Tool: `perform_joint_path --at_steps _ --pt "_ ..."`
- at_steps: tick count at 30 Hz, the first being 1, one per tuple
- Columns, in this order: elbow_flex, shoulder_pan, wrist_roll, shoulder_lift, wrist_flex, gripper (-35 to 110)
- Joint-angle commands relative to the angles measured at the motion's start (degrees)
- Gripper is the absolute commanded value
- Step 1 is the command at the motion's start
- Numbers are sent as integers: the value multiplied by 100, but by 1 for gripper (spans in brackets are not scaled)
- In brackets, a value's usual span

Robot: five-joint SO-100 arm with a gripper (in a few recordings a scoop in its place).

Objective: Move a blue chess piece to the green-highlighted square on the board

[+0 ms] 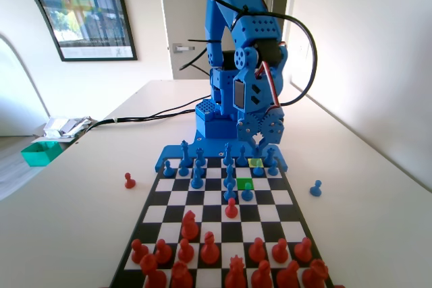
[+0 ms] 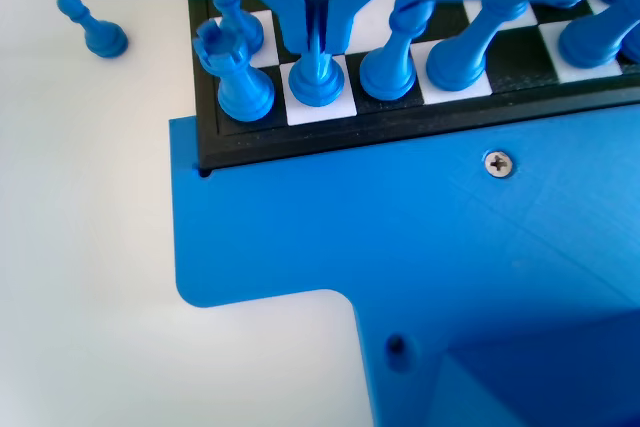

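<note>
Evidently at the grasping step, the gripper (image 2: 318,42) is shut and empty just above a blue back-row piece (image 2: 318,82) beside the corner rook (image 2: 240,82), so next it must open, grip the piece and lift it clear toward the green-highlighted square (image 1: 244,184) nearby on the board (image 1: 152,217).

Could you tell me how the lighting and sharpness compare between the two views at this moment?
Fixed view: strong light from the right washes out the wall and table, while the board and green-highlighted square stay legible; the nearest red pieces look soft. Wrist view: even light, the hand at the top edge slightly blurred, the blue piece below its jaws fairly sharp.
</note>
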Motion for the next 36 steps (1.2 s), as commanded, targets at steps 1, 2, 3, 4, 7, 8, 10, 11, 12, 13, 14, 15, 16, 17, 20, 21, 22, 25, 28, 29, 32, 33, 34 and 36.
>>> perform_joint_path --at_steps 1,2,3,4,7,8,10,11,12,13,14,15,16,17,20,21,22,25,28,29,32,33,34,36 --pt "-264 18 -132 246 141 1" --pt "-299 44 -149 281 193 1" --pt "-334 79 -167 316 255 1" --pt "-378 132 -211 360 334 1" --pt "-527 220 -264 527 615 1" --pt "-580 246 -272 580 694 1" --pt "-694 299 -299 703 879 1" --pt "-747 316 -308 765 967 1" --pt "-800 343 -308 835 1072 1" --pt "-861 352 -316 896 1178 1" --pt "-914 369 -325 949 1274 1" --pt "-976 387 -325 993 1371 1" --pt "-1028 413 -325 1046 1450 1" --pt "-1072 439 -334 1090 1521 1" --pt "-1178 519 -352 1143 1617 1" --pt "-1195 545 -369 1160 1661 1" --pt "-1213 580 -387 1178 1705 1" --pt "-1274 729 -413 1195 1758 1" --pt "-1389 967 -413 1187 1714 1" --pt "-1424 1046 -404 1151 1679 1" --pt "-1547 1213 -413 870 1503 1" --pt "-1573 1248 -413 765 1433 1" --pt "-1591 1274 -422 659 1371 1" --pt "-1635 1310 -422 475 1239 1"
